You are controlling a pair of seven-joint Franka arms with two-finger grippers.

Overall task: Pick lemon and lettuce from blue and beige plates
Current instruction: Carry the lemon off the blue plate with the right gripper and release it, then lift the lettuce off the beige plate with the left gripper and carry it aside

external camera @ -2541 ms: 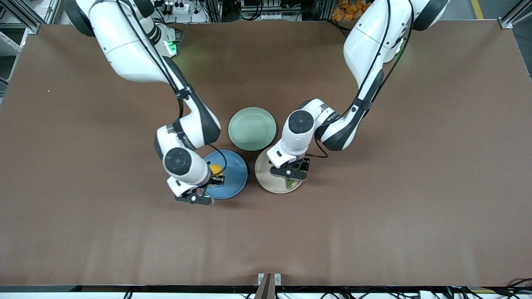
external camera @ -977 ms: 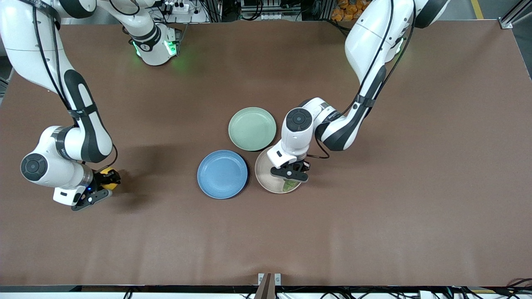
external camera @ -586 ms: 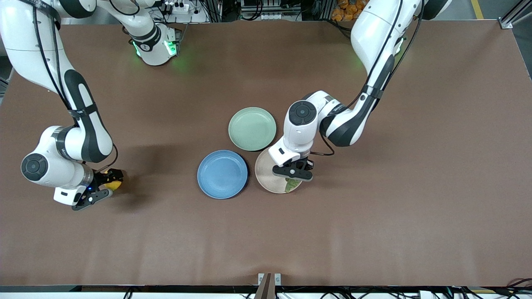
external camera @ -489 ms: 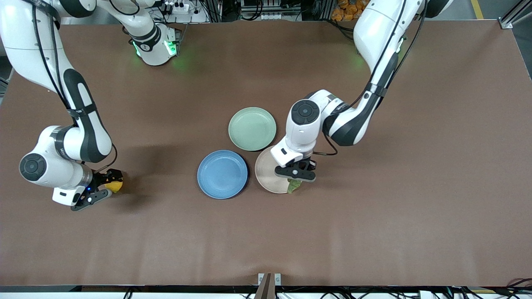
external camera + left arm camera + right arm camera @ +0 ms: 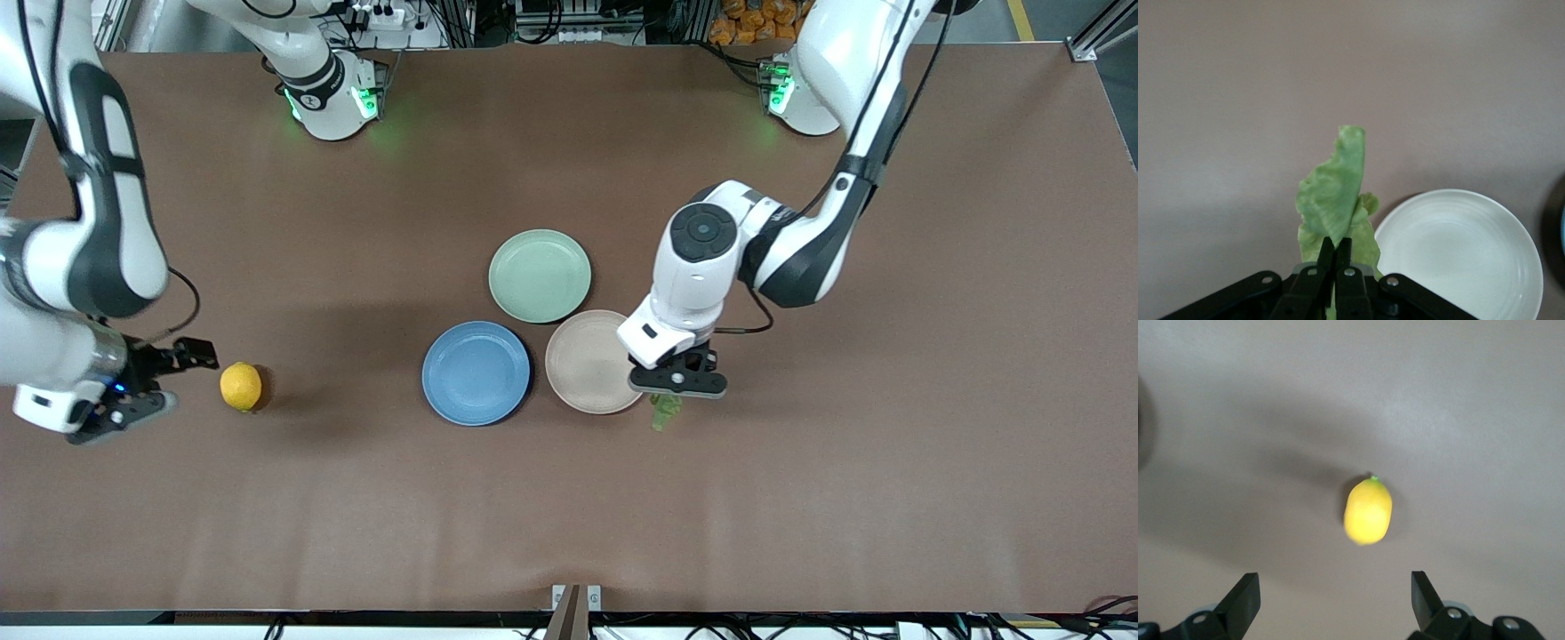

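Lemon (image 5: 241, 387) sits on the table toward the right arm's end, off the blue plate (image 5: 476, 373), right gripper (image 5: 124, 391) wide open beside it; left gripper (image 5: 677, 380) pinches lettuce (image 5: 663, 412) just off the beige plate (image 5: 589, 362).

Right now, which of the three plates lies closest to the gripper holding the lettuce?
The beige plate, beside the left gripper; the blue plate and green plate lie farther off.
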